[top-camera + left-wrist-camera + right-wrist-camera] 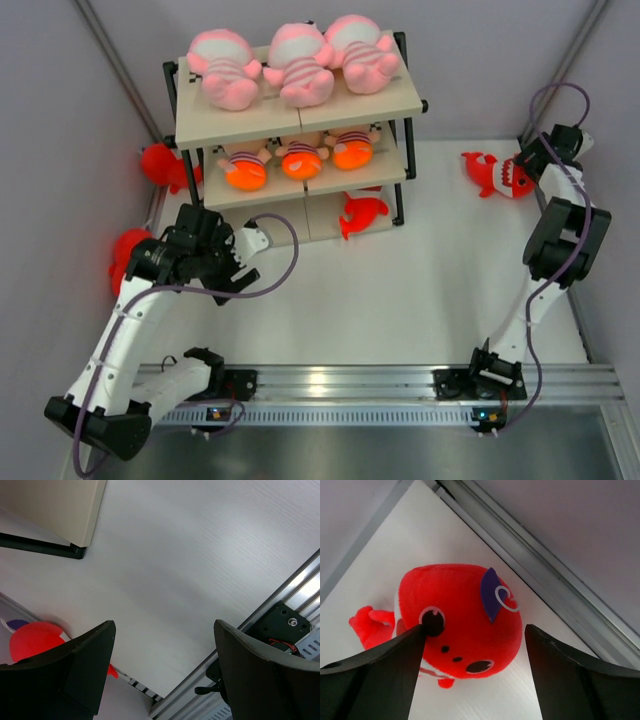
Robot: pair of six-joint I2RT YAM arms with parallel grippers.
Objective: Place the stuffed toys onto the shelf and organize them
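My right gripper [475,630] hangs wide open, empty, over the shark [460,610] right of the shelf [300,112], lined up to straddle it; my left gripper [164,625] gapes idle, holding nothing.

The table [420,290] carries the shelf [395,100] at 12 o'clock, a red shark [495,173] at 2 o'clock, and a second shark [160,163] at 10 o'clock.

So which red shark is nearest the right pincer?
The shark alone at the far right, under the open right pincer; the others lie much farther left.

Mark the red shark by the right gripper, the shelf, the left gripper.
red shark [462,625]: right wrist view, its face.
shelf [200,125]: top view, bare top board.
left gripper [164,627]: left wrist view, between fingertips.
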